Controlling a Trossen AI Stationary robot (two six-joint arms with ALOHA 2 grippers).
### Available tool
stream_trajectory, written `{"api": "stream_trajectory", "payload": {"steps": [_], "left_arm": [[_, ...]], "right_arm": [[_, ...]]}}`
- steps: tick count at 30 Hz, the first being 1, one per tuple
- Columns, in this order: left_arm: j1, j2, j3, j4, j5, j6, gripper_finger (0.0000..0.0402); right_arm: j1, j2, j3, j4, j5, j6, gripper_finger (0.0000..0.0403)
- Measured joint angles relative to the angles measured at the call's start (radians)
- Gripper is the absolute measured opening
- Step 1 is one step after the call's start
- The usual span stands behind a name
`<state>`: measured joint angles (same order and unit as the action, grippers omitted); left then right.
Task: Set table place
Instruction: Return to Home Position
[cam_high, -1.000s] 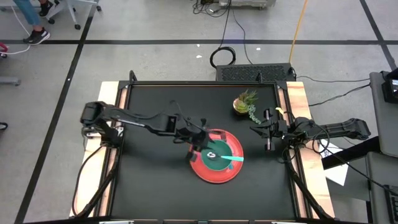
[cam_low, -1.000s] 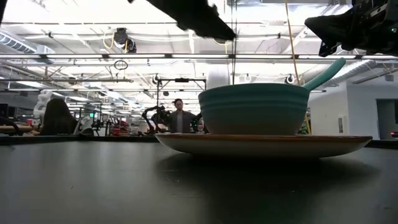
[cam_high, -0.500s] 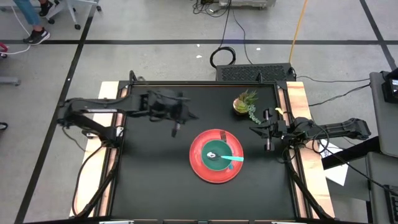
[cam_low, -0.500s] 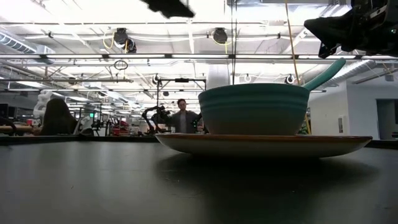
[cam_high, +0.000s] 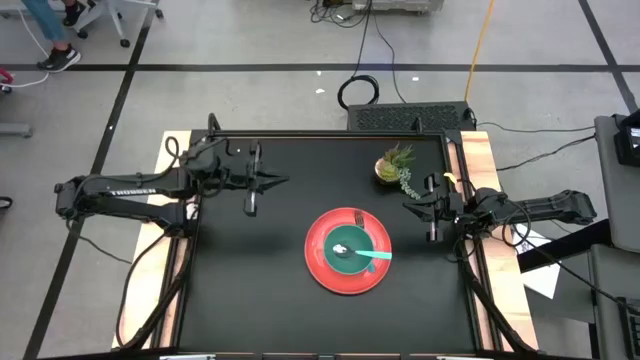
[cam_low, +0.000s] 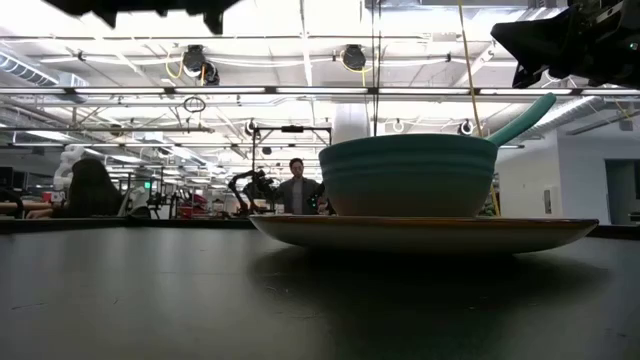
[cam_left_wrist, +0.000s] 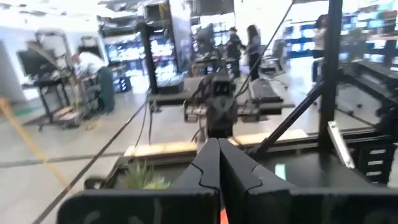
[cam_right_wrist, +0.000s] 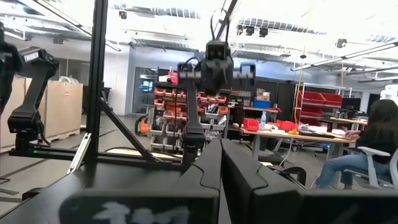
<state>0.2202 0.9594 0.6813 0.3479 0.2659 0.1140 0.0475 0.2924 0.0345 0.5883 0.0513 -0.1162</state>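
A round red plate lies on the black table, right of its middle. On the plate stands a teal bowl, and a teal-handled utensil rests in the bowl, its handle slanting out over the rim. My left gripper hovers above the table's far left part, shut and empty, pointing level toward the right; its fingers are closed together. My right gripper waits at the right edge, raised, shut and empty.
A small potted green plant stands at the far right, near my right gripper. Light wooden strips line the left and right sides. People and workbenches show in the room beyond the table.
My left gripper has drawn back from over the bowl toward the table's left and far edges, rising and tipping from a downward slant to level. The plate, bowl and utensil have stayed where they were.
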Motion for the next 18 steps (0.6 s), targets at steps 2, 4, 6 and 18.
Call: {"api": "stream_trajectory", "payload": {"steps": [2,4,6,18], "left_arm": [[0.010,-0.007,-0.060,0.038,-0.023,-0.007,0.0001],[0.024,-0.006,-0.097,0.044,-0.031,0.002,0.0001],[0.036,-0.007,-0.131,0.047,-0.031,0.003,0.0001],[0.046,-0.389,-0.303,0.069,-0.162,-0.048,0.0000]], "right_arm": [[0.000,0.000,0.000,0.001,0.000,0.000,0.0000],[0.000,0.000,0.000,0.001,0.000,0.000,0.0000],[0.000,0.000,0.000,-0.002,0.000,0.000,0.0000],[0.000,0.000,0.000,-0.009,0.000,0.001,0.0000]]}}
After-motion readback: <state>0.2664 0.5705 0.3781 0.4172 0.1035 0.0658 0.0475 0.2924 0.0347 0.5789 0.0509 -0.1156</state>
